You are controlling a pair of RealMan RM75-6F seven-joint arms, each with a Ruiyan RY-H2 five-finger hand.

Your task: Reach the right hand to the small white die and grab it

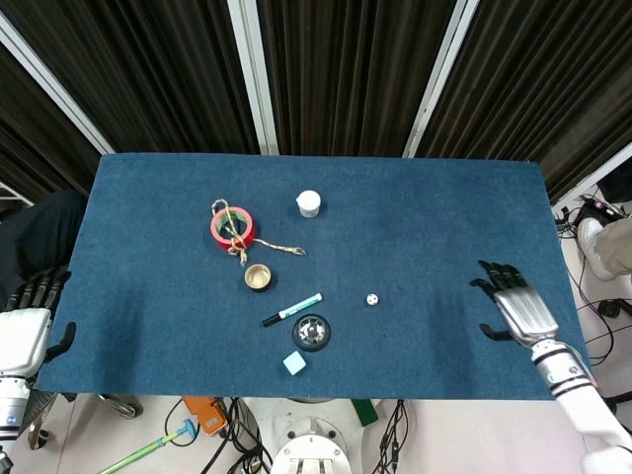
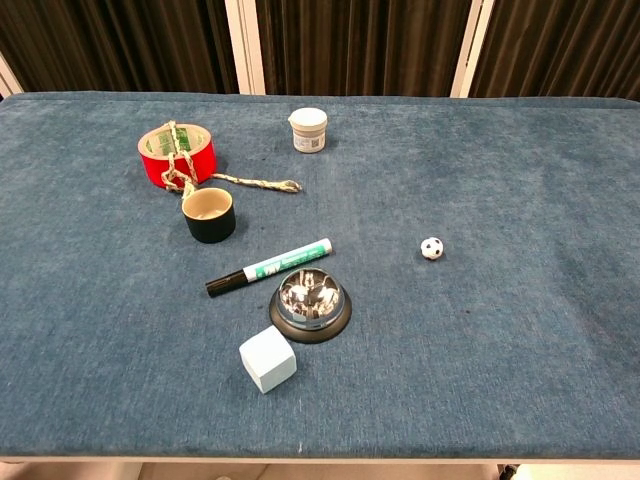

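Head view: right hand [image 1: 518, 308] over table, fingers spread, empty; white die [image 1: 371, 298] well apart, leftward.

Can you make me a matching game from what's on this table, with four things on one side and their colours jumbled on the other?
Things:
1. tape roll
2. cube
3. die
4. cup

Colours:
A. white with dark spots
B. black outside, tan inside
C. red
D. pale blue

Pairs: 1-C, 2-D, 3-A, 4-B
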